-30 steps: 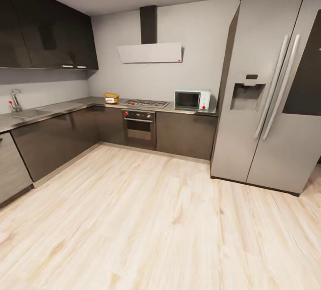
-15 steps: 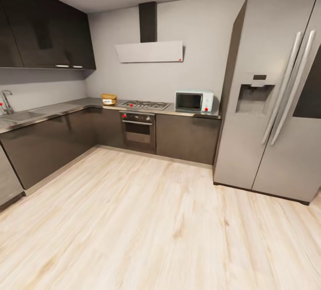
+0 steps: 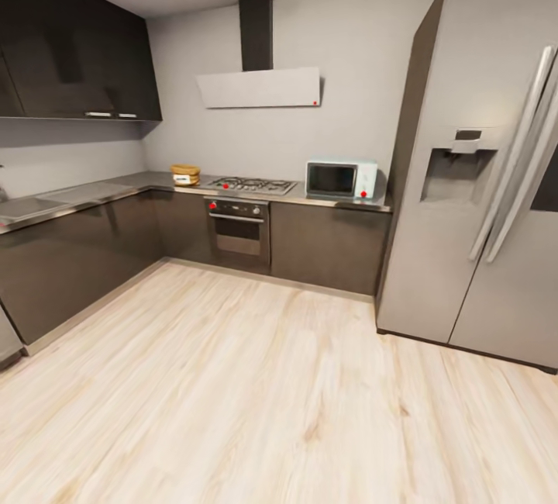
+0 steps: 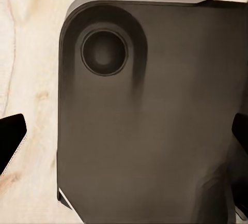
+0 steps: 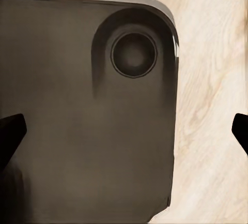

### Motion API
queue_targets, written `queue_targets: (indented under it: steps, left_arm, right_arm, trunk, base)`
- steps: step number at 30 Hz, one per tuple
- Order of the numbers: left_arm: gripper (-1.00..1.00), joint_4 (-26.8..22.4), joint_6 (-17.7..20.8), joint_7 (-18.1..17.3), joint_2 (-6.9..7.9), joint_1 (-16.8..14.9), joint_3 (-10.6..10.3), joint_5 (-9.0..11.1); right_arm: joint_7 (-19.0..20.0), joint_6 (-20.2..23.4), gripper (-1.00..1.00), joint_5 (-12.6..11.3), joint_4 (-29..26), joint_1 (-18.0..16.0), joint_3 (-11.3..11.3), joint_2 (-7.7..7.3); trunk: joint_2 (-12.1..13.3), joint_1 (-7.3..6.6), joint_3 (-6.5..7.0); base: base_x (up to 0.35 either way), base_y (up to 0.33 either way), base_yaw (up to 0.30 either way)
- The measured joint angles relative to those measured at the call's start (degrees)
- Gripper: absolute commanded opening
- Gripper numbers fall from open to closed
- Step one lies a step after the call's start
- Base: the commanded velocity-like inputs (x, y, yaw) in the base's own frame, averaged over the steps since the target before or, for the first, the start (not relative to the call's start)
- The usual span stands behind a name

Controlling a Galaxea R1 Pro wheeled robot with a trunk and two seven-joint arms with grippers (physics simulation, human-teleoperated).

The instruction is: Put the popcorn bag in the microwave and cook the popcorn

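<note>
Far across the light wood floor (image 3: pixel 271 380), the popcorn bag (image 3: pixel 185 174) is seen on the countertop (image 3: pixel 101 191), left of the stove (image 3: pixel 252 185). On the stove's other side, the microwave (image 3: pixel 339 180) is set beside the big fridge (image 3: pixel 484 170). Both wrist views show the fingers (image 4: pixel 11 137) (image 5: pixel 10 131) spread wide apart above the robot's dark base (image 4: pixel 155 120), with nothing held.

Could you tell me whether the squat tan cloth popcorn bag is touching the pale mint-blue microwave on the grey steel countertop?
Apart. The head view shows the tan popcorn bag and the mint-blue microwave separated by the gas hob.
</note>
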Motion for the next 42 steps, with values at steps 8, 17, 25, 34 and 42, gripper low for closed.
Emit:
queue_targets:
  steps: [8, 17, 25, 34, 42]
  left_arm:
    - [1.00, 0.00, -0.21, 0.01, 0.08, 0.00, 0.00, -0.03]
    - [1.00, 0.00, -0.19, 0.01, 0.08, 0.00, 0.00, 0.02]
    - [1.00, 0.00, -0.19, 0.01, 0.08, 0.00, -0.01, 0.03]
    - [1.00, 0.02, -0.19, 0.01, 0.08, 0.00, 0.00, 0.03]
    - [1.00, 0.03, -0.19, 0.01, 0.08, 0.00, 0.00, 0.03]
  right_arm:
    - [0.00, -1.14, 1.00, 0.16, 0.01, 0.00, 0.09, 0.08]
    - [0.00, -1.15, 1.00, 0.32, 0.01, 0.00, 0.19, 0.06]
    - [0.00, -1.16, 1.00, 0.40, 0.01, 0.00, 0.30, 0.00]
    - [0.00, -1.16, 1.00, 0.40, 0.00, 0.00, 0.31, 0.00]
    - [0.00, -1.16, 1.00, 0.40, 0.01, 0.00, 0.31, 0.03]
  trunk:
    - [0.00, 0.00, 0.00]
    - [0.00, 0.00, 0.00]
    - [0.00, 0.00, 0.00]
    - [0.00, 0.00, 0.00]
    - [0.00, 0.00, 0.00]
  base:
    - [0.326, 0.000, 0.000]
    - [0.326, 0.000, 0.000]
    - [0.326, 0.000, 0.000]
    - [0.326, 0.000, 0.000]
    - [0.326, 0.000, 0.000]
